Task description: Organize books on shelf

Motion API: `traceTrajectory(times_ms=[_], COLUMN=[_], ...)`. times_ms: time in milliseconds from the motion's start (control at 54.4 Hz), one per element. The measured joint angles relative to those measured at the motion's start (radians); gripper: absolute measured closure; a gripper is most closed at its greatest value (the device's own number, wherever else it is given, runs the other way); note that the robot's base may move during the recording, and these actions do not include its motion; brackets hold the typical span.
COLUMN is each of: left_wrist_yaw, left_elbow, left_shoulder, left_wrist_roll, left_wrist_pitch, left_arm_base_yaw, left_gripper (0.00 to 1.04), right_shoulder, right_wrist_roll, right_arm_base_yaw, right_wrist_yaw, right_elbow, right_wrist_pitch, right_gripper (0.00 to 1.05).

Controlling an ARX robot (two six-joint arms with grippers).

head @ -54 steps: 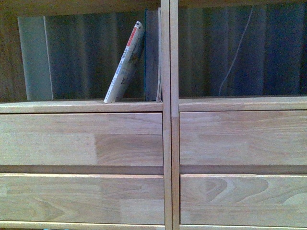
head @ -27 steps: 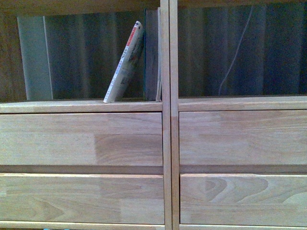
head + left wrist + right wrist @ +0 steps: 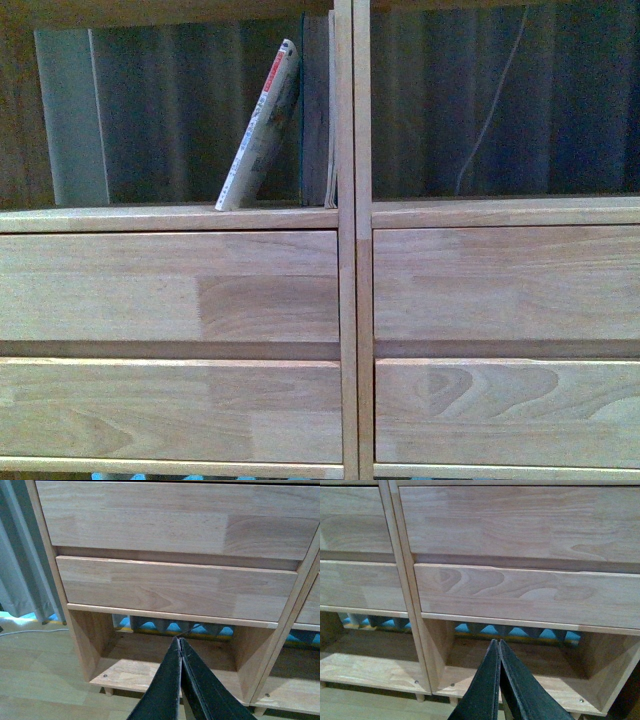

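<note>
- Shelf: light wood unit filling the front view; two columns split by a central upright, open cubbies above, two flat drawer fronts per column below. Against the picture a second ago, the whole unit is sitting very slightly higher in the front view, so the camera is shifting a little; nothing on the shelf itself is moving.
- Thin softcover: standing in the upper left cubby, towards its right side, foot on the cubby floor, top tipping right against its neighbour. Its lean is unchanged from a second ago, so by my judgement the tidying of this book is not yet started.
- Writing: the white spine is carrying a red patch near the top and a run of small print below; too small to read. No brand is showing anywhere.
- Dark upright book: standing at the far right of the same cubby, against the central upright, pale page edges facing out.
- Upper right cubby: no books showing; a thin pale cord is hanging behind it.
- Left gripper: fingers pressing together, clenched on nothing, pointing at the bottom left cubby, well apart from the books.
- Right gripper: fingers likewise clenched and empty, pointing at the bottom right cubby.
</note>
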State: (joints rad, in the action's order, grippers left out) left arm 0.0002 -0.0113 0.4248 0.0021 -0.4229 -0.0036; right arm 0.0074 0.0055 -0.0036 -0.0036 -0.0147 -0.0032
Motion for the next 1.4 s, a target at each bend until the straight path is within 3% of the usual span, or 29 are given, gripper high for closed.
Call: traceTrajectory(times_ms=[643, 735, 1102, 1157, 1396], left_wrist_yaw=[0.000, 0.000, 0.000, 0.000, 0.000], left_elbow=[0.000, 0.000, 0.000, 0.000, 0.000], left_shoulder=[-0.249, -0.382, -0.418, -0.418, -0.418], left_wrist_roll=[0.000, 0.000, 0.000, 0.000, 0.000], left_wrist_pitch=[0.246, 0.406, 0.422, 0.422, 0.422], left_arm_base_yaw=[0.000, 0.000, 0.000, 0.000, 0.000], left_gripper=[1.02, 1.02, 1.02, 0.96, 0.52], right_shoulder=[-0.001, -0.001, -0.002, -0.002, -0.002], right_wrist_roll=[0.000, 0.000, 0.000, -0.002, -0.002], right_arm_base_yaw=[0.000, 0.000, 0.000, 0.000, 0.000], right_wrist_yaw=[0.000, 0.001, 0.000, 0.000, 0.000], right_elbow=[0.000, 0.000, 0.000, 0.000, 0.000], right_wrist_pitch=[0.000, 0.000, 0.000, 0.000, 0.000], right_gripper=[1.02, 1.02, 1.02, 1.00, 0.57])
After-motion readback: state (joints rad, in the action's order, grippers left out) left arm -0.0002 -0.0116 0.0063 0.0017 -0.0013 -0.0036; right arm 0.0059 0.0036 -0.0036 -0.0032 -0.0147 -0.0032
